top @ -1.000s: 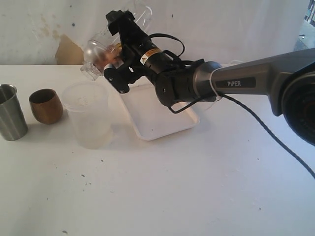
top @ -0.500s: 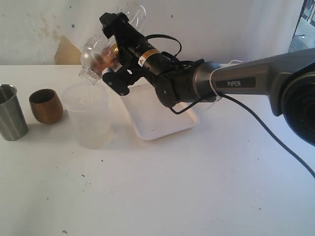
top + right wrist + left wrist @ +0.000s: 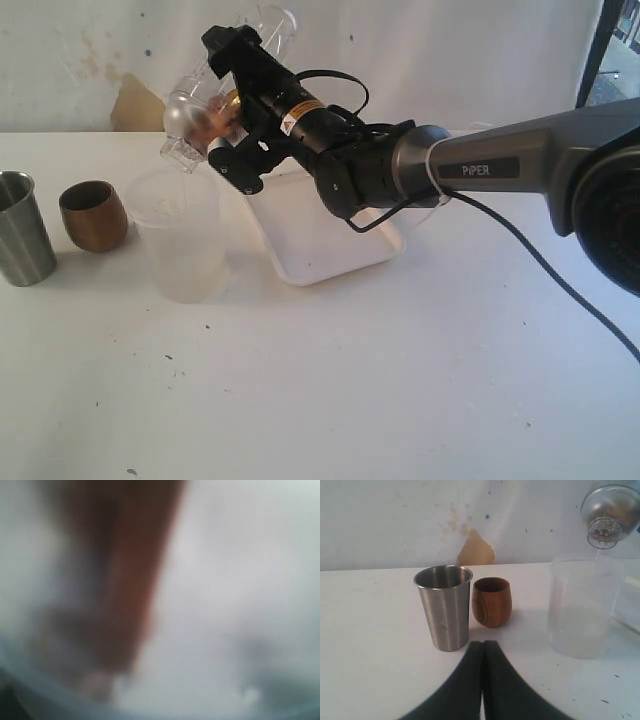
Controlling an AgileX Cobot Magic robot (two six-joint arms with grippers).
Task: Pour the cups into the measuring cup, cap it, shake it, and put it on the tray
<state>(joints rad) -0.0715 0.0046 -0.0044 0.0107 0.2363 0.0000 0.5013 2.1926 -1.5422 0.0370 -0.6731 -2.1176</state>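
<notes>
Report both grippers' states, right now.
Left gripper: jaws closed, holding nothing.
Right gripper: jaws clamped on the measuring cup, tilted in the air.

A makeshift robotics lab is suggested — a speckled white bench [image 3: 400, 390], a stained, chipped wall [image 3: 460, 50] and a cabled arm [image 3: 520, 165] marked PiPER are seen.

Table [image 3: 350, 380] with tumbler [image 3: 22, 230], wooden cup [image 3: 93, 215], tub [image 3: 182, 245], tray [image 3: 335, 255]
</notes>
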